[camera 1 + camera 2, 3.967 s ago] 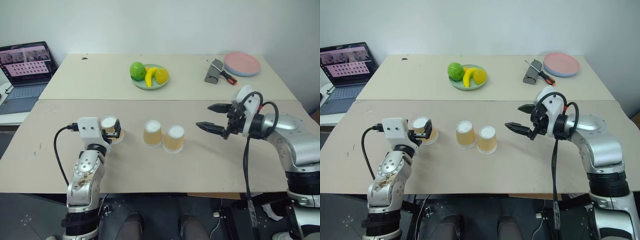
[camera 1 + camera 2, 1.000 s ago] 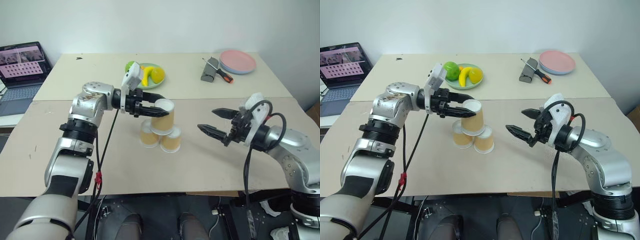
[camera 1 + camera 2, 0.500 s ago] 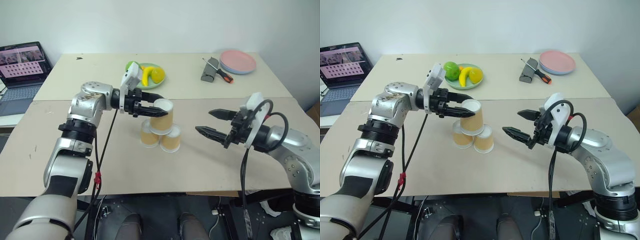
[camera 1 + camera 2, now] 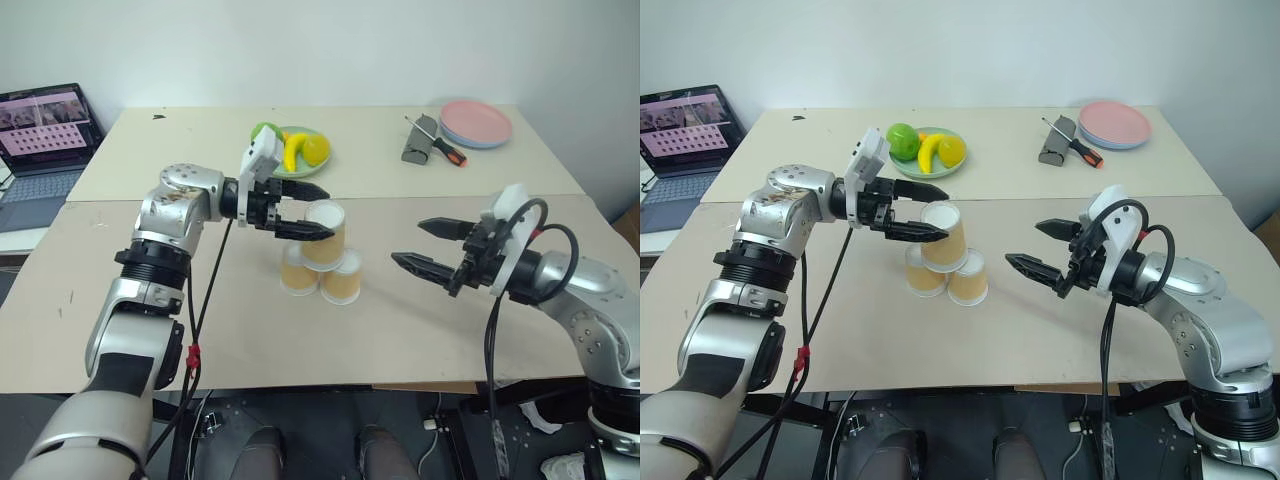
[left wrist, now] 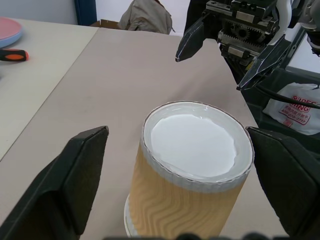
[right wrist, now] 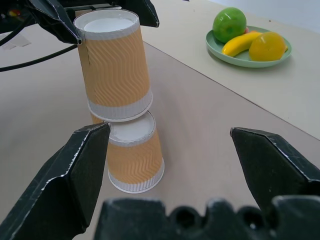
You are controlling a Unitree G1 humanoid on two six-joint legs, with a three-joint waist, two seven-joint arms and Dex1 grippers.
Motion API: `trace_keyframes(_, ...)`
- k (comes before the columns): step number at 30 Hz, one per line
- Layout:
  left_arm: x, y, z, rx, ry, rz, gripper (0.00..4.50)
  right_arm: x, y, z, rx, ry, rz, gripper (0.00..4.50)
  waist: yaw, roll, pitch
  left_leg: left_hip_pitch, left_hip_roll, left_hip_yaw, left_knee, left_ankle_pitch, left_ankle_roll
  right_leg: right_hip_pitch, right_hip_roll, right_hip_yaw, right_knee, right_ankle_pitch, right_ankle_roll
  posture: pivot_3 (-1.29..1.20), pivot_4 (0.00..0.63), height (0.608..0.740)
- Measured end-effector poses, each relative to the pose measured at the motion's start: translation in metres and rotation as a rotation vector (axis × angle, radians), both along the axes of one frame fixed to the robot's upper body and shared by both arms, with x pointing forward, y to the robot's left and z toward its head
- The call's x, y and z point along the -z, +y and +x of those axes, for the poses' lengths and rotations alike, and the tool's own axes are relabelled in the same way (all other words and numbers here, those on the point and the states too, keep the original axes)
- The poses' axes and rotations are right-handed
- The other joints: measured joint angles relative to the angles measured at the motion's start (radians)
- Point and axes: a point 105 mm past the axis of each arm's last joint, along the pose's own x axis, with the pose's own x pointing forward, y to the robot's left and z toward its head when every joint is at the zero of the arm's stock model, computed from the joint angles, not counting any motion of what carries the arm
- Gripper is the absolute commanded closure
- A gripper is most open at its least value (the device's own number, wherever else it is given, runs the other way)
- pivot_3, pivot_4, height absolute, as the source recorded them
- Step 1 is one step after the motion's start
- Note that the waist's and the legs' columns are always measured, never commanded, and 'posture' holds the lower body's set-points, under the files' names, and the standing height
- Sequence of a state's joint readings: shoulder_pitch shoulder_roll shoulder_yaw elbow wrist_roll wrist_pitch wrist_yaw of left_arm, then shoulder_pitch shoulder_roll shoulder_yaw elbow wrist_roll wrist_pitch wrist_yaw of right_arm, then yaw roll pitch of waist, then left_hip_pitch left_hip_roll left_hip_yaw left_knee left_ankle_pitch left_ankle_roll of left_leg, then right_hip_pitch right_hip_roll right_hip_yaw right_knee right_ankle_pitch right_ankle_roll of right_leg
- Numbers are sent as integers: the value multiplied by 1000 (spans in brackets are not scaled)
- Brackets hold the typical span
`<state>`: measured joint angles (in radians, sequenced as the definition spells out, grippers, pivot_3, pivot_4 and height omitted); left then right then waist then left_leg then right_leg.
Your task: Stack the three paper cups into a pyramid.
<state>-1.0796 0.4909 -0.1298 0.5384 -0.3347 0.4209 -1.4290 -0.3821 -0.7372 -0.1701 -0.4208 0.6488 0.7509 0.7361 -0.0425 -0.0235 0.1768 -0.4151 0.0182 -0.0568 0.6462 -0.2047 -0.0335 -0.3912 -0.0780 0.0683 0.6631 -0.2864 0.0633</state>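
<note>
Three paper cups stand upside down in a pyramid near the table's middle. The top cup (image 4: 325, 236) rests on the lower left cup (image 4: 296, 276) and the lower right cup (image 4: 343, 284). My left gripper (image 4: 330, 214) is open, one finger on each side of the top cup with a gap showing only on the left side in the left wrist view, where the top cup (image 5: 192, 172) stands free. My right gripper (image 4: 407, 240) hovers open to the right of the stack, holding nothing. From the right wrist, the top cup (image 6: 115, 65) sits above a lower cup (image 6: 132, 152).
A green plate (image 4: 283, 166) with an apple, a banana and a yellow fruit sits behind the stack. Pink plates (image 4: 476, 124) and a screwdriver with a grey block (image 4: 428, 142) lie at the back right. A laptop (image 4: 45, 135) stands at the far left.
My left gripper has opened and let go of the top cup, which stays on the two lower cups. The right arm has barely moved.
</note>
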Motion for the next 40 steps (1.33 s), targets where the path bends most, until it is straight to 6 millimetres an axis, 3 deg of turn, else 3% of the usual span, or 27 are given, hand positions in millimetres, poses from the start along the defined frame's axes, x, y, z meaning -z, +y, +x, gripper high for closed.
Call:
trace_keyframes(8, -13, 11, 0, -36, 36, -65, 31, 1, 0, 0, -2, 4, -1, 0, -1, 0, 0, 0, 0, 0, 0, 0, 0, 0, 0, 0, 0, 0, 0, 0, 150, 740)
trace_keyframes(10, -28, 16, -3, -43, 38, -123, 31, 1, 0, 0, -2, 8, 0, 0, -1, 0, 0, 0, 0, 0, 0, 0, 0, 0, 0, 0, 0, 0, 0, 0, 150, 740)
trace_keyframes(13, -69, 29, -6, -99, 25, -290, 31, 2, 0, 1, -3, 10, 1, 0, -2, 0, 0, 0, 0, -1, 0, 0, 0, 0, 0, 0, 0, 0, 0, 0, 150, 740)
trace_keyframes(16, -99, 56, 7, -333, -59, -458, 31, 3, -1, 1, 8, 10, -1, 0, -2, 0, 0, 1, 0, -1, 0, 0, 0, 1, 0, 0, 1, 0, 0, 0, 150, 740)
trace_keyframes(18, -100, 85, 22, -577, -101, -541, 31, 5, -4, 3, 31, 12, -7, 0, -2, 0, 0, 4, 0, -1, 0, 0, 0, 1, 0, 1, 1, 0, 0, 0, 150, 740)
trace_keyframes(19, -95, 99, 28, -685, -107, -563, 31, 5, -6, 5, 47, 13, -10, 0, -2, 0, 0, 4, 0, 0, 0, 0, 0, 2, 0, 1, 1, 0, 0, 0, 150, 740)
trace_keyframes(22, -50, 166, 36, -1132, -95, -600, 31, 9, -24, 25, 196, 14, -17, 0, -6, 0, -1, 5, 0, 0, 0, 0, 0, 1, 0, 2, 2, 0, 0, 0, 150, 740)
trace_keyframes(23, -38, 180, 35, -1214, -79, -601, 31, 9, -30, 31, 245, 9, -19, 0, -5, 0, -1, 5, 0, 1, 0, 0, 0, 1, 0, 3, 2, 0, 0, 0, 150, 740)
trace_keyframes(25, 0, 223, 25, -1466, -56, -566, 31, 12, -57, 57, 451, -5, -30, 0, -2, -1, -1, 4, 0, 0, -1, 0, 0, 0, -1, 2, 2, 0, -1, 0, 150, 740)
trace_keyframes(28, 31, 266, 2, -1713, -92, -505, 31, 23, -92, 81, 702, -21, -76, 0, 4, -1, -1, 2, 0, 1, -1, 0, 0, -1, -2, 2, 1, 0, -1, 0, 150, 740)
trace_keyframes(30, 51, 288, -15, -1837, -113, -467, 31, 35, -103, 89, 799, -20, -87, 0, 10, -2, -1, 1, -1, 1, -1, 0, 0, -2, -3, 2, 1, 0, -1, 0, 150, 740)
trace_keyframes(36, 91, 306, -44, -1977, -147, -424, 31, 66, -101, 107, 896, -1, -31, 0, 20, -2, -2, 1, -2, 2, -1, 1, -2, -1, -4, 1, 2, 1, -1, 0, 150, 740)
trace_keyframes(40, 100, 306, -50, -1995, -162, -426, 31, 85, -106, 112, 928, 25, -1, 0, 24, -3, -2, 1, -2, 2, -2, 1, -2, -1, -4, 1, 1, 1, -1, 0, 150, 740)
